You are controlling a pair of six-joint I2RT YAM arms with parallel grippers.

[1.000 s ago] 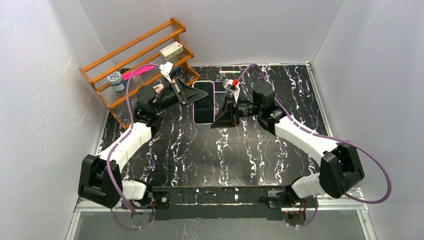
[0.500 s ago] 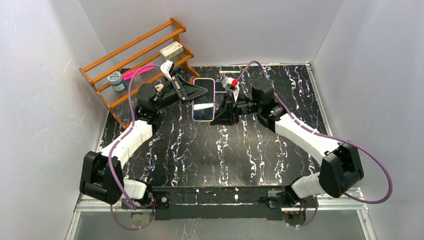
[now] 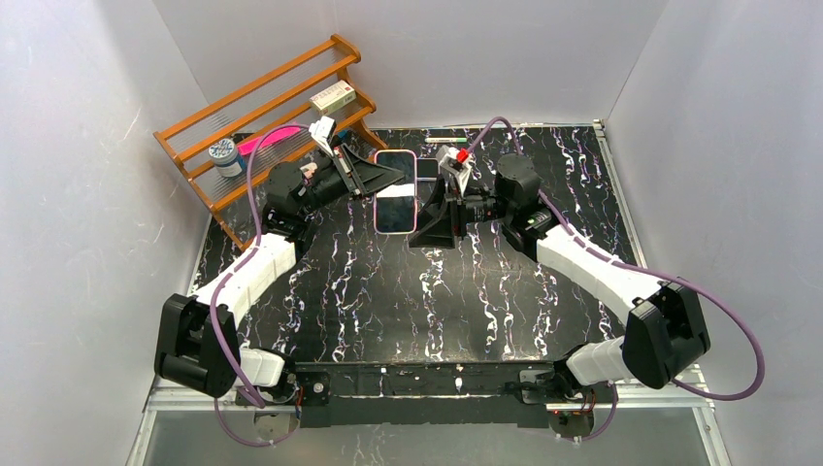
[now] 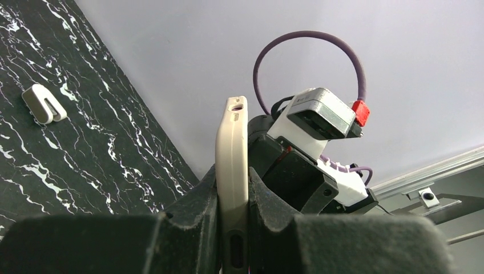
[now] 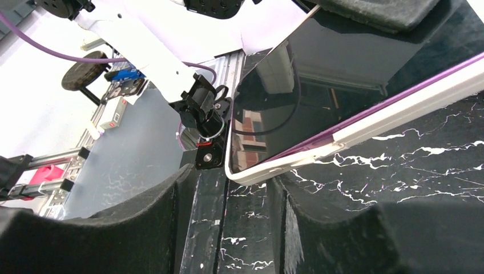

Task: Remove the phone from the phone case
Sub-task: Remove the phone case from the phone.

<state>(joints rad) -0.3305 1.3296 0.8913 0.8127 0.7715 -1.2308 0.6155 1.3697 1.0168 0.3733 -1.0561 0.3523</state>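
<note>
The phone (image 3: 395,199), its dark screen up, sits in a pale case with a pink rim (image 3: 395,153) and is held above the black marbled table (image 3: 388,291). My left gripper (image 3: 378,180) is shut on the case's left edge. In the left wrist view the cream case edge (image 4: 232,142) stands clamped between the fingers of the left gripper (image 4: 232,185). My right gripper (image 3: 428,219) is open at the phone's right side. In the right wrist view the right gripper (image 5: 231,191) has one corner of the case (image 5: 251,176) between its spread fingers, and the screen (image 5: 342,85) fills the upper right.
A wooden rack (image 3: 262,107) stands at the back left with a small box (image 3: 333,97), a blue-lidded jar (image 3: 225,155) and a pink item (image 3: 267,139). A pen (image 3: 444,140) lies at the table's back edge. A white clip (image 4: 43,103) lies on the table.
The left gripper has carried the cased phone slightly back. The right wrist has rolled and its gripper now stands open at the phone's right lower corner.
</note>
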